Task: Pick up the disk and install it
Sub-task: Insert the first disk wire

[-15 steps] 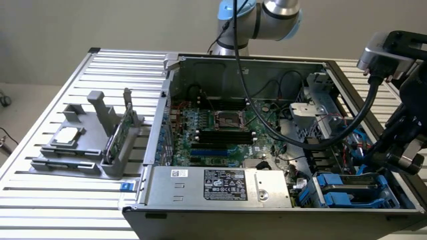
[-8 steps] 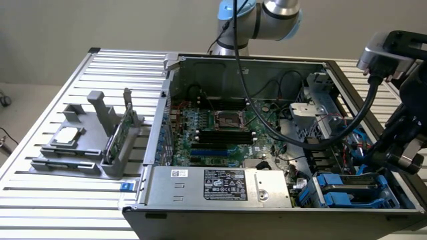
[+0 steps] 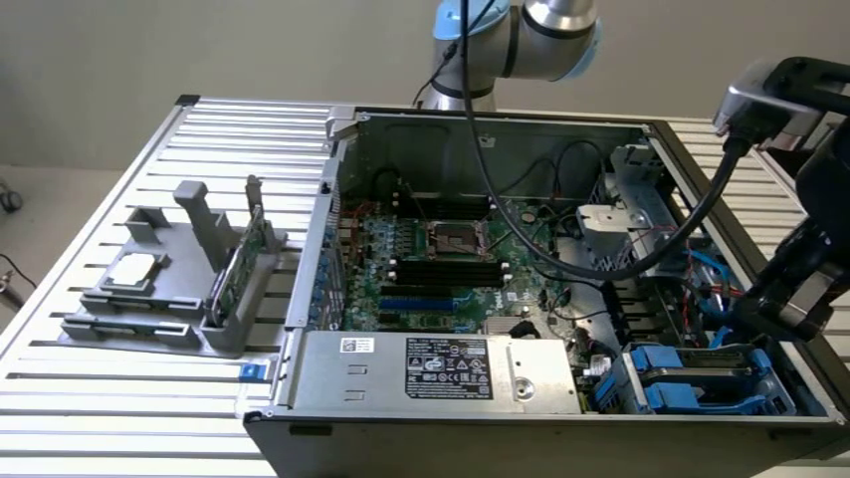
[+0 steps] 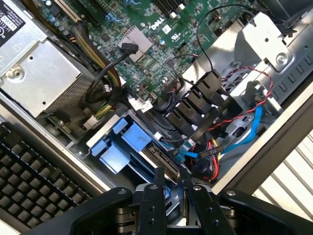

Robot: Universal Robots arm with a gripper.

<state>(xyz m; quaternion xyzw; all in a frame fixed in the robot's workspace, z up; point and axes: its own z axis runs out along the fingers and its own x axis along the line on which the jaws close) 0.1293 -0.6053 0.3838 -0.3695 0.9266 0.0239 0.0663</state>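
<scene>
Beige wall behind; a slatted metal desk carries an open computer case laid on its side.

In the wrist view the disk is seen edge-on, as a thin blue-rimmed slab between the two black fingers of the pincer, which is closed on it. Both hang over the case corner at the exterior view's lower right, above the drive bay. Whether the disk touches the bay cannot be told.

The drive bay holds blue plastic carriers with a grey metal plate between them. Just beside it lies a bundle of wires in red, black and blue. The power supply, a silver box with a dark label, fills the near side of the case next to the bay. The green motherboard lines the case floor, with a processor socket and black memory slots on it.

A thick black cable runs from the wrist and loops across the open case above the motherboard. The arm rises behind the case.

Towards the exterior view's left, near the case, a grey holder stands on the desk. It holds a square silver chip lying flat and a green circuit card set on edge.
</scene>
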